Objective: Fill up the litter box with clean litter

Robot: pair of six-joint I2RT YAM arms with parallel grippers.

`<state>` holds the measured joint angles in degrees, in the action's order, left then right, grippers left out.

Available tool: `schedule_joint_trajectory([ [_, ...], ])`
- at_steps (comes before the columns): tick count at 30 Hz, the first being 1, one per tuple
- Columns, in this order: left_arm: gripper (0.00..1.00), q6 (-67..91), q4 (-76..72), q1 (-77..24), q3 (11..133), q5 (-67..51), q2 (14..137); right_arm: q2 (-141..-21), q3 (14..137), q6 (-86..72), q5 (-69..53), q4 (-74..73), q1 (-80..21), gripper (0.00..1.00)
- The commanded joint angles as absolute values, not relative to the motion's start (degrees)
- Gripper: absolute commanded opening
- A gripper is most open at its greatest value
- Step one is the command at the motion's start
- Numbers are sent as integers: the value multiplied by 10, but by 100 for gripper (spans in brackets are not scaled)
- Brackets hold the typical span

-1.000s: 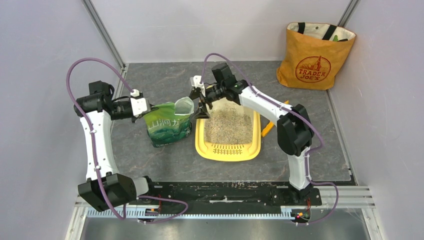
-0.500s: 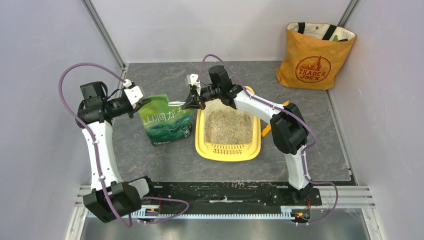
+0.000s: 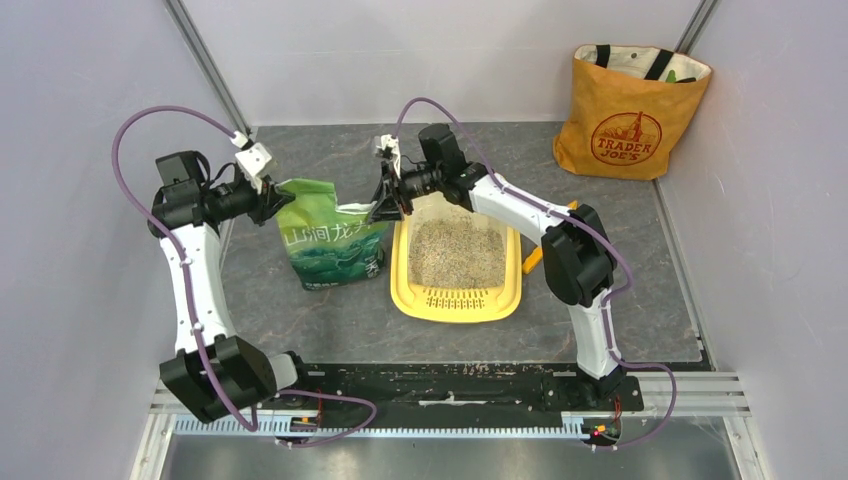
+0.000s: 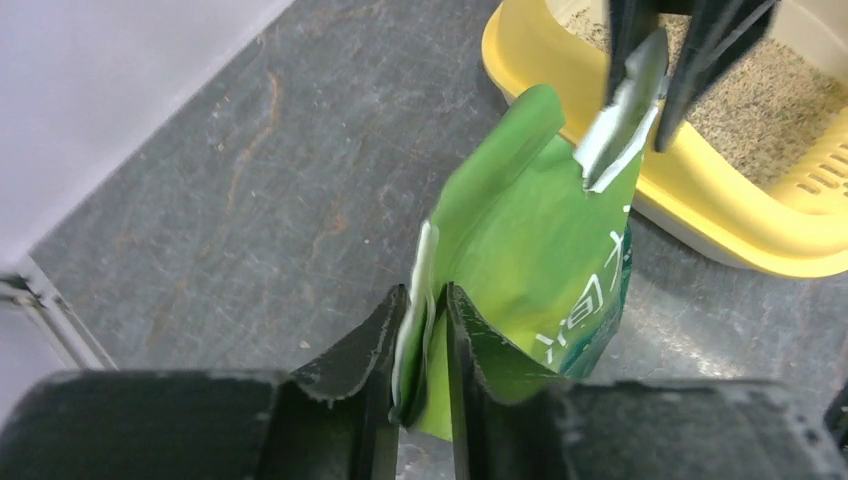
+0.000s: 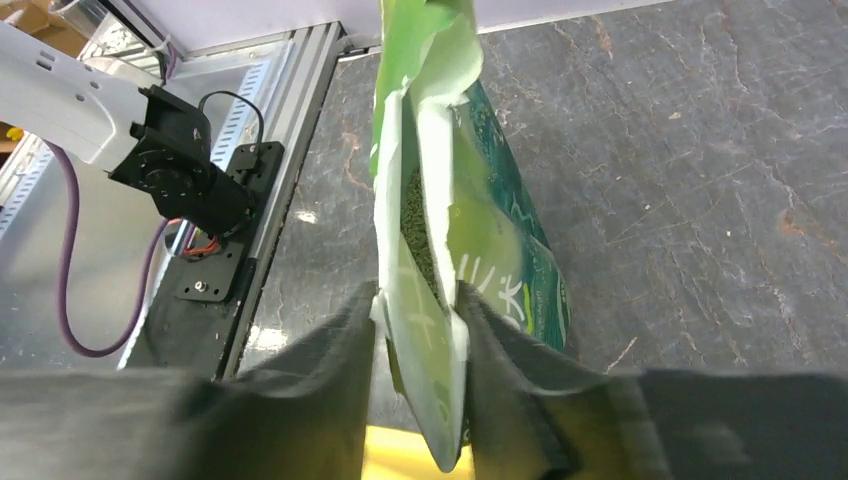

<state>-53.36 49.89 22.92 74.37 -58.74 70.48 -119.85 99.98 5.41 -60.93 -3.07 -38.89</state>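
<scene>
Here, left tool slightly open around green bag corner, right tool closing on the opposite lip

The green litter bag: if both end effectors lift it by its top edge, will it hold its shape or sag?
Probably floppy: the green litter bag is thin film, creased where the left end effector and right end effector touch it. Likely bottom-heavy, since clean litter shows low inside. It may slump or tip if one side is released.
</scene>
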Motion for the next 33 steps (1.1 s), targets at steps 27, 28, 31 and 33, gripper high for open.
schedule_joint_trajectory([
  [27,83,-645,660,264,787,-609,614,-1276,1140,-170,-630,-197,-380,0],
  [28,84,-670,660,262,771,-626,588,-1277,1141,-178,-632,-199,-379,0],
  [31,88,-745,657,227,720,-628,535,-1278,1143,-186,-645,-201,-379,0],
  [33,89,-590,507,202,682,-583,521,-1270,1137,-173,-651,-201,-379,0],
])
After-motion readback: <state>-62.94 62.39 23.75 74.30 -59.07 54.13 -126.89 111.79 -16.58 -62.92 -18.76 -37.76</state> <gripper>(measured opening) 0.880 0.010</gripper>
